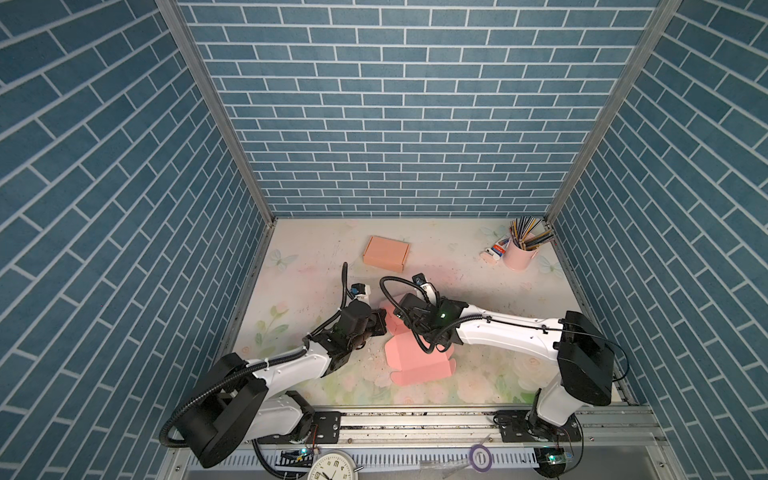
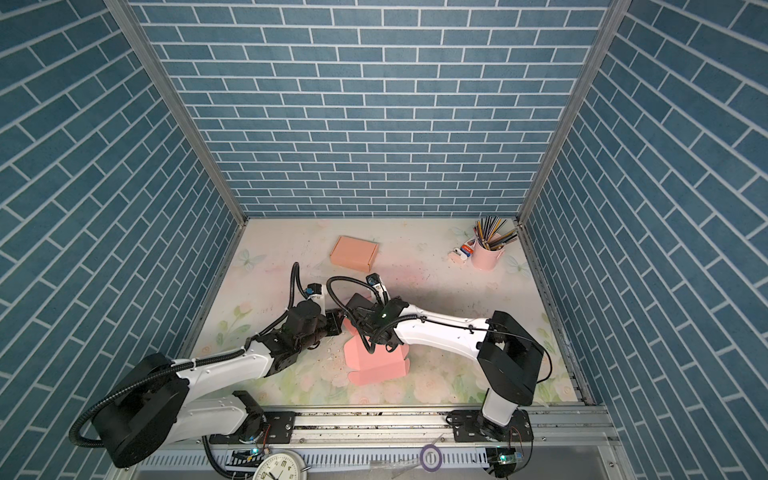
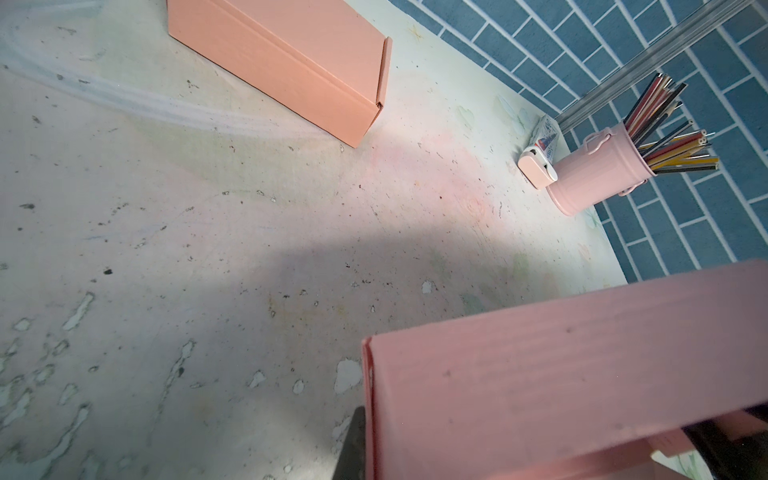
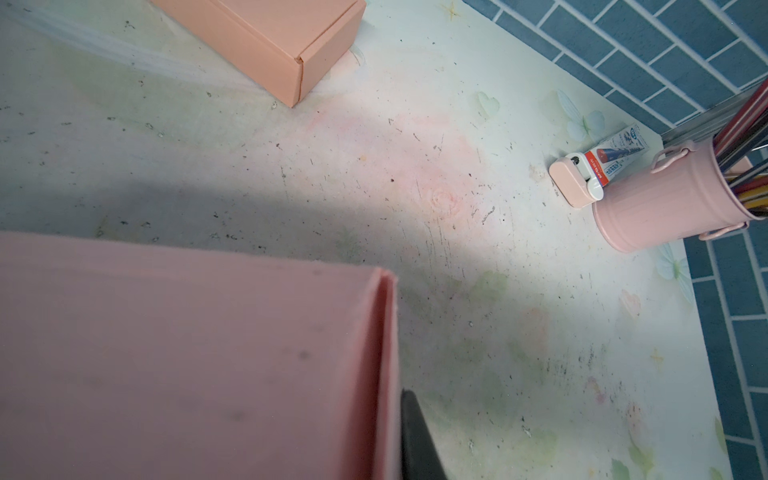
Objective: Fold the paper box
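Pink paper box [image 1: 415, 359] sits half-folded at mid-table, its front flaps flat on the floral tabletop [image 1: 498, 332]. On its left wall the left gripper [image 1: 379, 323] is pinched closed on the cardboard. The right gripper [image 1: 409, 309] likewise clamps the doubled right wall, with one finger [image 4: 415, 436] showing. A pink pencil cup [image 1: 519, 255] stands at the back right.
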Robot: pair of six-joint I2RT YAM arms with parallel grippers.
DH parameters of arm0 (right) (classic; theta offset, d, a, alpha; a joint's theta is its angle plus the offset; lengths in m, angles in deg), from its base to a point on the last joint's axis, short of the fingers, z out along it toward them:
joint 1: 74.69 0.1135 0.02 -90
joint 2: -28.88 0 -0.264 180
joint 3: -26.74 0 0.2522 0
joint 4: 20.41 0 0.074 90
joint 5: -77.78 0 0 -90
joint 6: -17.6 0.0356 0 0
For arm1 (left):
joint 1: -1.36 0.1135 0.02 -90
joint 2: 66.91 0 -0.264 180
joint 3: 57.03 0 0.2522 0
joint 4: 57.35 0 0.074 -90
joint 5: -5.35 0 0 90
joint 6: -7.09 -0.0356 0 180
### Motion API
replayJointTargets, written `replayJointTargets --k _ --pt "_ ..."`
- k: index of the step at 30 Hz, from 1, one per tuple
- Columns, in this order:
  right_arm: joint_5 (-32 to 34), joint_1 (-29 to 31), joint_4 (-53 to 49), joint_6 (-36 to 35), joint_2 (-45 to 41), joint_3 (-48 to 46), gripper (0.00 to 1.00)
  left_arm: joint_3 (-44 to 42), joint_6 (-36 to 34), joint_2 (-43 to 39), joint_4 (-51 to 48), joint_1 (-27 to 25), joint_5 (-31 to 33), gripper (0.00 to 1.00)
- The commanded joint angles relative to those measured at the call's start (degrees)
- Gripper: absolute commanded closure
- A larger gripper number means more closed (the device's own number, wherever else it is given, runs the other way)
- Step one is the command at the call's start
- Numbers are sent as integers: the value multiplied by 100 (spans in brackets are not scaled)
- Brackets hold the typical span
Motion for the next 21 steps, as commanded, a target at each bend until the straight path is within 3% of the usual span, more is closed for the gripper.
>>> replayJointTargets --k 1,9,12,17,21 --pt "257 51 -25 290 -205 -81 83 20 18 97 39 -48 222 91" --pt "-163 154 648 263 -976 -654 62 61 -62 268 111 -49 324 91" --pt "-503 191 1081 174 -1439 -1025 58 99 -187 351 121 -42 407 91" --pt "-1628 185 1839 0 -2485 -1682 51 116 -516 355 388 -92 735 91" --pt "-1674 173 1805 -62 -3324 -2056 47 270 -960 520 585 -160 857 91"
